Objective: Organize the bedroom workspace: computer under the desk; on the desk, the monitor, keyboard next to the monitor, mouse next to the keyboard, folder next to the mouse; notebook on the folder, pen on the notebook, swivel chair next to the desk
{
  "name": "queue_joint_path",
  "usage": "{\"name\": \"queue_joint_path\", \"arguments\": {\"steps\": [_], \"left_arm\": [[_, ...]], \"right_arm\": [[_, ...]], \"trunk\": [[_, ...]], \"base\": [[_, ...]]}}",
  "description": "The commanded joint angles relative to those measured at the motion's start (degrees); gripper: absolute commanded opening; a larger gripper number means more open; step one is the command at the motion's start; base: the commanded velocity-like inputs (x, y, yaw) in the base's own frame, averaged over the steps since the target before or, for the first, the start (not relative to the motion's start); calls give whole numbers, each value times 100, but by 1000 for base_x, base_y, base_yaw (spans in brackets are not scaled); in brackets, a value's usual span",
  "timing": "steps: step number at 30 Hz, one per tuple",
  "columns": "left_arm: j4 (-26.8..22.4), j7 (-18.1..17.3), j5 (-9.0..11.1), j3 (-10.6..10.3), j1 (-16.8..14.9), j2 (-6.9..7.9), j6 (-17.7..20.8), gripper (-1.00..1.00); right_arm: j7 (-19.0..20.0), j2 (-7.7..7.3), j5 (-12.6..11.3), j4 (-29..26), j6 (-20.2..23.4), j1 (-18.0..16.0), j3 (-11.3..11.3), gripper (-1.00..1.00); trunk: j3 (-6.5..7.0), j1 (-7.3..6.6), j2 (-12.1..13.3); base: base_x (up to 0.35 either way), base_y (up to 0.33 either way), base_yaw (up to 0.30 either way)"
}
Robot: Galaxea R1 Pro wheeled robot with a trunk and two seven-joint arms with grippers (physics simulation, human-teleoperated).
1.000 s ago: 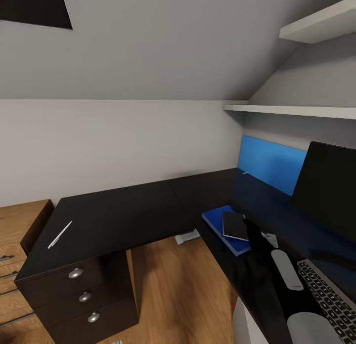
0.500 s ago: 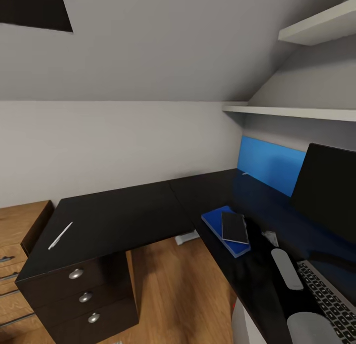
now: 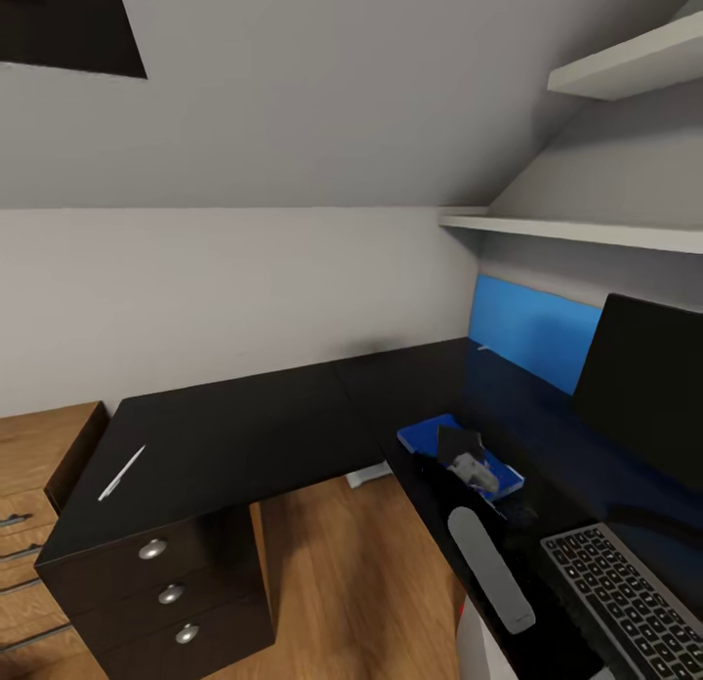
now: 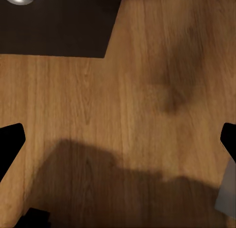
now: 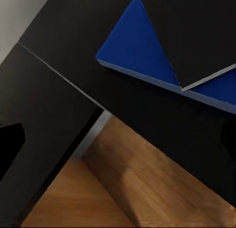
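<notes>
Fingers of the right gripper (image 3: 475,468) stand wide and empty above the notebook (image 5: 196,34), which lies on the folder (image 5: 142,51); the pen (image 3: 121,472), far along the table (image 3: 254,431), probably comes next.

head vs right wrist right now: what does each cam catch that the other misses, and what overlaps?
Head view: a thin white pen lying on the far wing of the desk, the dark drawer unit with round silver knobs, the wide black monitor, the silver-framed keyboard with black keys and white wall shelves.
Right wrist view: the desk's white leg, seen close under the desktop edge.
Both: the glossy black L-shaped desk, the flat bright blue folder with a dark notebook on it, and the wood floor.
</notes>
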Motion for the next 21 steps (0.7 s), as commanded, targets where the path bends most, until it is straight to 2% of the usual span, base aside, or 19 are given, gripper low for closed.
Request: {"name": "queue_joint_path", "arguments": {"steps": [1,4,5,7,8,10,11,13,15,17,19,21], "left_arm": [[-7,28,61,-22,-4,6,-49,100],[-8,28,60,-21,-4,6,-49,100],[-7,30,60,-19,-4,9,-49,100],[-6,34,60,-10,-4,16,-50,100],[-6,35,60,-8,-4,17,-50,100],[-5,36,60,-5,-4,22,-50,100],[-5,36,60,0,-4,34,-49,100],[-2,37,60,84,-4,41,-43,100],[38,26,60,248,-4,30,-36,100],[69,22,55,308,-4,25,-39,100],[80,16,39,332,-4,27,-45,100],[88,12,26,355,-4,39,-49,100]], "right_arm": [[-200,17,24,-31,2,-3,287,100],[-348,14,135,-40,60,-11,514,100],[-363,0,257,-40,155,-12,543,100],[-347,23,763,71,513,-22,574,100],[-345,42,855,137,564,-26,578,100],[-334,186,1112,607,696,-79,590,100],[-345,391,1317,1315,773,-419,599,100],[-354,509,1524,1807,950,-905,604,100],[-358,569,1611,2024,1258,-1175,576,100],[-364,586,1608,2055,1254,-1245,566,100],[-353,582,1604,2062,1206,-1197,568,100],[-357,573,1658,2059,1150,-911,606,100]], "trunk": [[13,-22,38],[67,-88,158],[85,-110,199],[121,-154,279],[139,-176,319],[175,-220,399],[193,-242,439],[229,-286,519],[265,-330,600],[301,-374,680],[337,-418,760],[373,-462,840]], "base": [[0,0,0],[0,0,0],[0,0,0],[0,0,0],[0,0,0],[0,0,0],[0,0,0],[0,0,0],[0,0,0],[0,0,0],[0,0,0],[0,0,0]]}}
